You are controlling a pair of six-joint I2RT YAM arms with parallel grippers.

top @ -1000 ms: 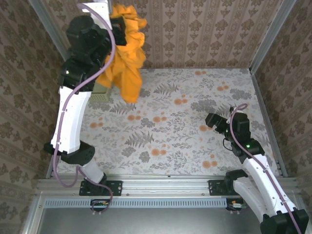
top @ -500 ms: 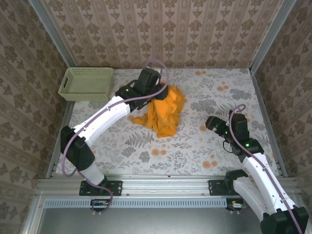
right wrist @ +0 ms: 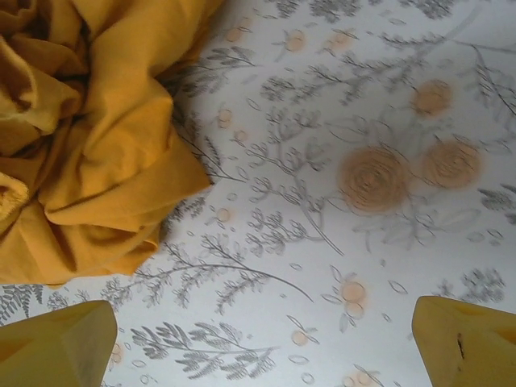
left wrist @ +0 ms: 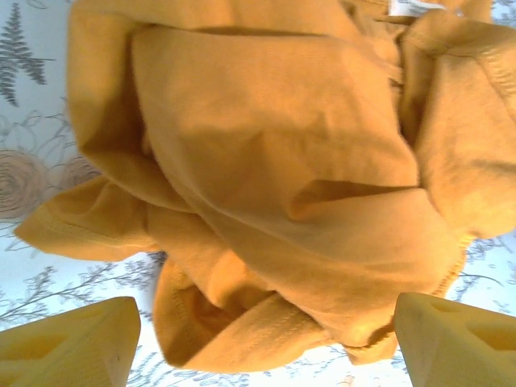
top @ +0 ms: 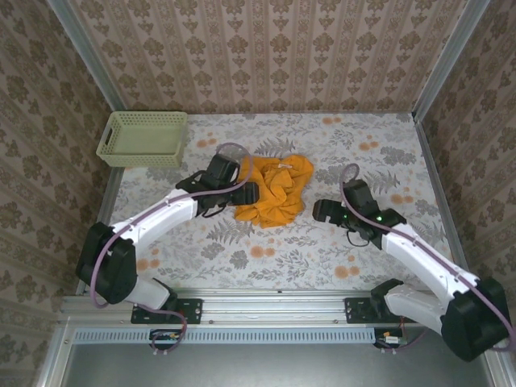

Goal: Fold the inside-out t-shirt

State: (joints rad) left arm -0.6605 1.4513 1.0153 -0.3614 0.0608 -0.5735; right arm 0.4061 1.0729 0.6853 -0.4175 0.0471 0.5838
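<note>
Where the basket (top: 143, 139) sits: far left corner, well apart from the work.
Left end effector (top: 247, 194): spread apart, empty, at the heap's left edge; closing here could pinch several layers at once.
T-shirt (top: 276, 189): crumpled heap mid-counter (top: 266, 250), edges hard to single out.
Right end effector (top: 318, 211): apart, empty, over bare counter just beside the heap; may grab nothing.

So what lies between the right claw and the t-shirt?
Nothing but bare floral table between the right claw and the t-shirt; the right wrist view shows it.
</note>
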